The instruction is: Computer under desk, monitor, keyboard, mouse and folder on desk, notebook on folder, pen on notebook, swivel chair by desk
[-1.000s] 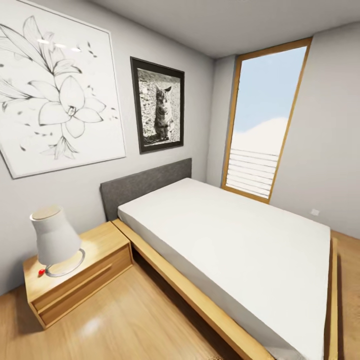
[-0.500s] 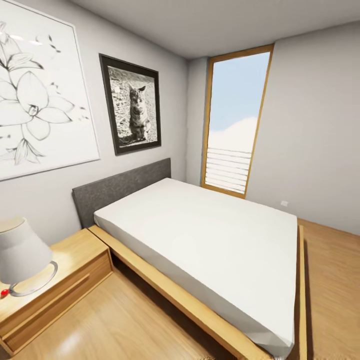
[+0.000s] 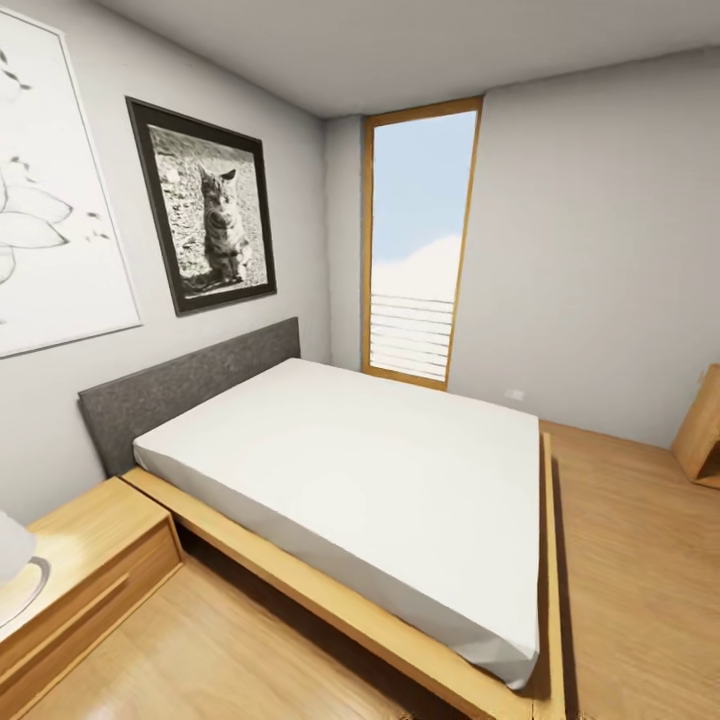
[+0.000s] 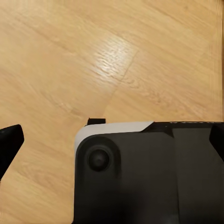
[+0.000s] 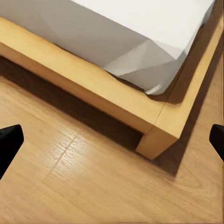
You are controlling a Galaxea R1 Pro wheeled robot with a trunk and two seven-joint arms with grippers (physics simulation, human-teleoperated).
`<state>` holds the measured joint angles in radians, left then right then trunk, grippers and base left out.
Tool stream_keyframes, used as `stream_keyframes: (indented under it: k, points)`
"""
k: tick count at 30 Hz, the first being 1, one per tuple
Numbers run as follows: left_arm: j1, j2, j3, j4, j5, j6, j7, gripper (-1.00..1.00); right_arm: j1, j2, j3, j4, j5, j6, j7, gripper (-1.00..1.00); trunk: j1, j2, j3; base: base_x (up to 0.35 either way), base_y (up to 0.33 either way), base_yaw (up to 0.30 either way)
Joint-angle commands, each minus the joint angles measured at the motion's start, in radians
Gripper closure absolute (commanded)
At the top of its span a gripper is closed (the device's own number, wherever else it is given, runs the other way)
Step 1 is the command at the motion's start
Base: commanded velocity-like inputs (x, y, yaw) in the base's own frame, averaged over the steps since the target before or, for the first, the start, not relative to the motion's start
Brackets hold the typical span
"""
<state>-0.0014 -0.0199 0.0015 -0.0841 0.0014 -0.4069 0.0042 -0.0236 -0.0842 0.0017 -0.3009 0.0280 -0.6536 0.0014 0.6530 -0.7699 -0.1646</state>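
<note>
A bed (image 3: 360, 450) with a white mattress is sitting on a wooden floor (image 3: 630, 560) beside a nightstand (image 3: 80, 560). A cat picture (image 3: 208, 230) is hanging above. The right gripper's (image 5: 112, 140) fingers are standing wide apart; the left gripper's (image 4: 112, 140) also. No desk items are appearing.

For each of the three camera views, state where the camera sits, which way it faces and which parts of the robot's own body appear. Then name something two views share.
Head view: from the robot's head, facing across the bedroom at the bed, window and cat picture.
Left wrist view: on the left arm, facing down at the wooden floor; a dark fingertip and a dark robot housing show.
Right wrist view: on the right arm, facing down at the bed's wooden frame corner and mattress; fingertips at both edges.
Shared: head and right wrist views both show the bed.
</note>
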Motion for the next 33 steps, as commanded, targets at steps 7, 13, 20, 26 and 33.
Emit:
stream_keyframes:
  k: [7, 13, 20, 26, 33]
  points:
    - [0.000, 0.000, 0.000, 0.000, 0.000, -0.003, 0.000, -1.00, -0.001, 0.000, 0.000, 0.001, 0.003, -0.003, 0.001, -1.00, 0.000, -0.001, -0.001, 0.000, 0.000, -0.293]
    - [0.000, 0.000, 0.000, 0.000, 0.000, -0.003, 0.000, -1.00, -0.001, 0.000, 0.000, 0.001, 0.003, -0.003, 0.000, -1.00, 0.000, -0.001, -0.001, 0.000, 0.000, -0.293]
    - [0.000, 0.000, 0.000, 0.000, 0.000, -0.003, 0.000, -1.00, -0.001, -0.006, -0.001, 0.002, 0.002, -0.002, 0.000, -1.00, 0.000, -0.001, -0.001, 0.000, 0.000, -0.293]
    - [0.000, 0.000, 0.000, 0.000, 0.000, -0.003, 0.000, -1.00, -0.003, -0.014, -0.003, 0.003, -0.001, 0.000, 0.000, -1.00, 0.000, -0.001, -0.001, 0.000, 0.000, -0.293]
    - [0.000, 0.000, 0.000, 0.000, 0.000, -0.003, 0.000, -1.00, -0.023, -0.015, -0.004, 0.006, -0.003, 0.001, 0.000, -1.00, 0.000, -0.001, -0.001, 0.000, 0.000, -0.293]
